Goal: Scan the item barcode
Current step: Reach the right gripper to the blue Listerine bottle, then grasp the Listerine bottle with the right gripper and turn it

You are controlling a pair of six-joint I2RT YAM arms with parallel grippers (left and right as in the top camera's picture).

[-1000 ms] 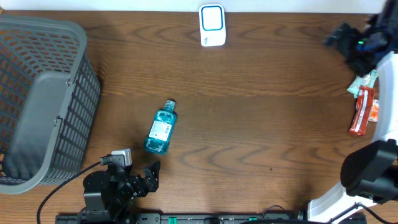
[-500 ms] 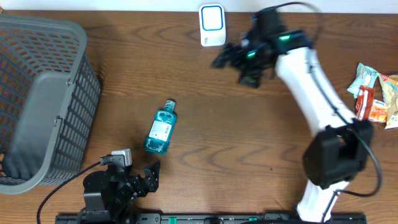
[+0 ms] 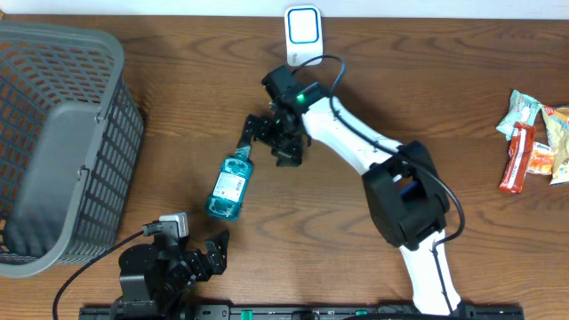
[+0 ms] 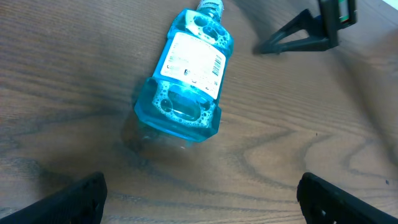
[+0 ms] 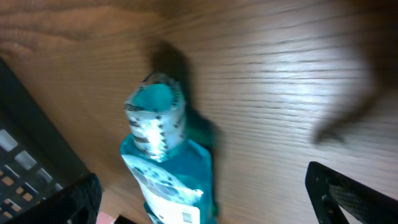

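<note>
Mouthwash bottle (image 3: 230, 184) is seen from overhead lying on its side in the left half of the bench, nearer the front edge. Its cap points toward the back edge, and it is well apart from the scanner (image 3: 303, 36) at the middle of that edge. The right fingers (image 3: 250, 132) are spread wide and empty just beside the cap end. The left fingers (image 3: 216, 244), likewise spread and holding nothing, are parked at the front edge. A grey basket (image 3: 116, 133) stands at the left edge.

From the left wrist, a white label (image 4: 193, 59) with a barcode (image 4: 216, 62) is shown facing up (its print is too small to be read).

From the right wrist, the cap (image 5: 155, 121) is seen blurred, ahead of the spread fingers (image 5: 348, 193). No writing can be made out.

If only the narrow neck is pinched, the heavy body could swing or slip free. A misjudged descent could roll the bottle, and the barcode could then be turned away from the scanner.
</note>
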